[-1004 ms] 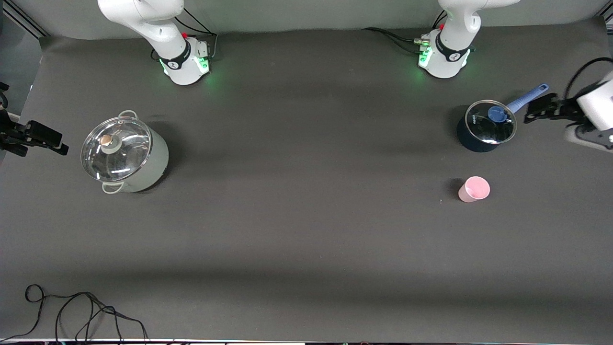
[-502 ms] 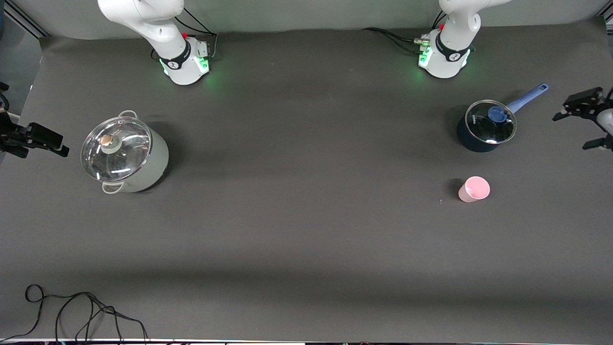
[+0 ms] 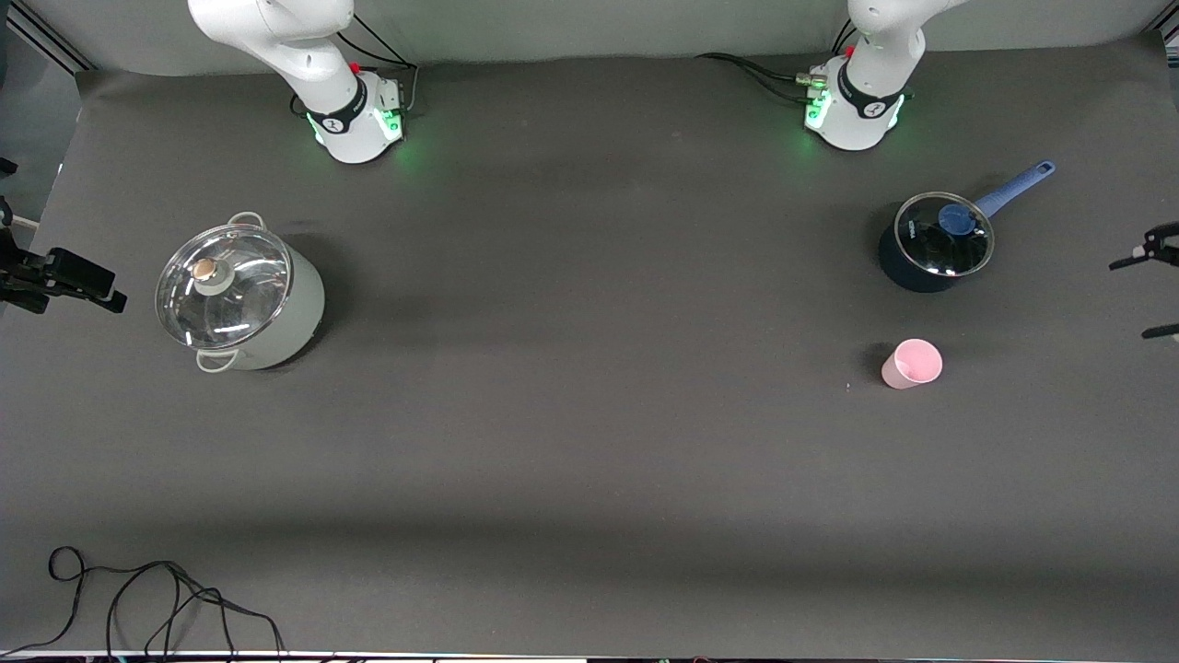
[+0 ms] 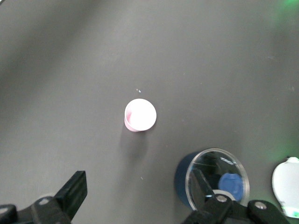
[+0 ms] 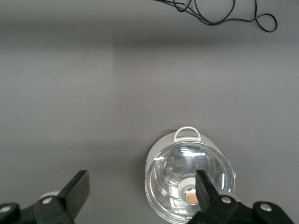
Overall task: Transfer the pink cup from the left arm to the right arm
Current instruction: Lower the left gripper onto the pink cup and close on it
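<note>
While the pink cup (image 3: pixel 912 364) stays put, only the open left gripper has drifted outward.

Left pincer (image 3: pixel 1151 293) up in the air at the left arm's end of the desk, only the two finger tips showing at the edge of the front view. Fingers (image 4: pixel 72 193) spread wide, empty, pointing down. Right pincer (image 3: pixel 55 281) at the right arm's end of the desk, fingers (image 5: pixel 77 189) wide apart too, holding nothing, waiting.
</note>
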Tool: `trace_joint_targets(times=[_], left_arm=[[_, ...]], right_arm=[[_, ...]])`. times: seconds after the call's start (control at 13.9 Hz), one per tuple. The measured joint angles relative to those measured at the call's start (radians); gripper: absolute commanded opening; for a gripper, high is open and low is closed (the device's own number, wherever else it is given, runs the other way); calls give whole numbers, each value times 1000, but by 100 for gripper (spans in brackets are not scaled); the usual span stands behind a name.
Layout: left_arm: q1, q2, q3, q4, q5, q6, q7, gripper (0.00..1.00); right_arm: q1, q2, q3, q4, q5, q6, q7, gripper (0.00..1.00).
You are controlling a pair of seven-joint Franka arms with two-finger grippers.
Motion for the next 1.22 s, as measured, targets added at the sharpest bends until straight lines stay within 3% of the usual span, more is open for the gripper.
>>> trace_joint_targets(times=[0.5,1.22], left_arm=[[130,371,-1,87,-274,5,522,98],[134,691,-20,86,-499,-61,893,99]], right_arm=[[0,3,0,0,0,9,0,100],[2,9,1,-1,0,19,0,100]])
